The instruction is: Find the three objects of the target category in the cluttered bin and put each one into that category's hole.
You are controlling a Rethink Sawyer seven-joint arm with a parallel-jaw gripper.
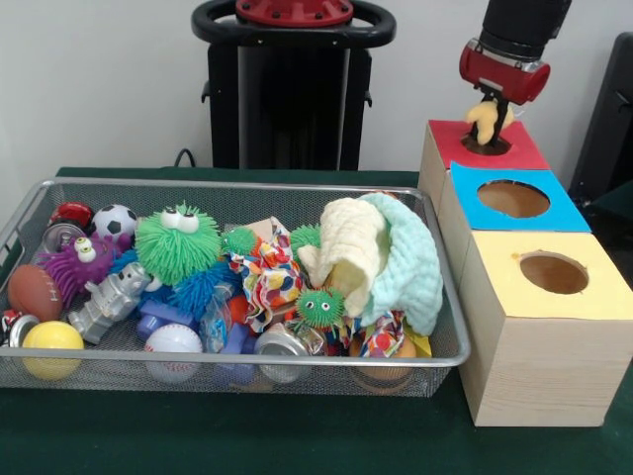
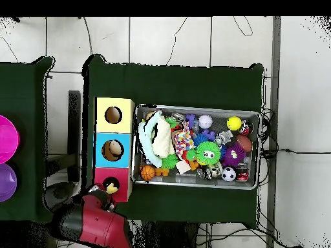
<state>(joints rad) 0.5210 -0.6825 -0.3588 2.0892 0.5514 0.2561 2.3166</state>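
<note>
The gripper (image 1: pixel 491 114) hangs directly over the red box's hole (image 1: pixel 486 145), pinching a pale yellow toy (image 1: pixel 485 120) — the toy's lower end sits at the hole's rim. The wire bin (image 1: pixel 59 373) lies right beside the boxes — left in the front view.

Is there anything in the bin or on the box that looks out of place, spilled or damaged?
Nothing stands out. The wire bin is cluttered, but everything lies inside it. The tool holds a yellowish object over the red hole, and nothing has spilled onto the green table.
</note>
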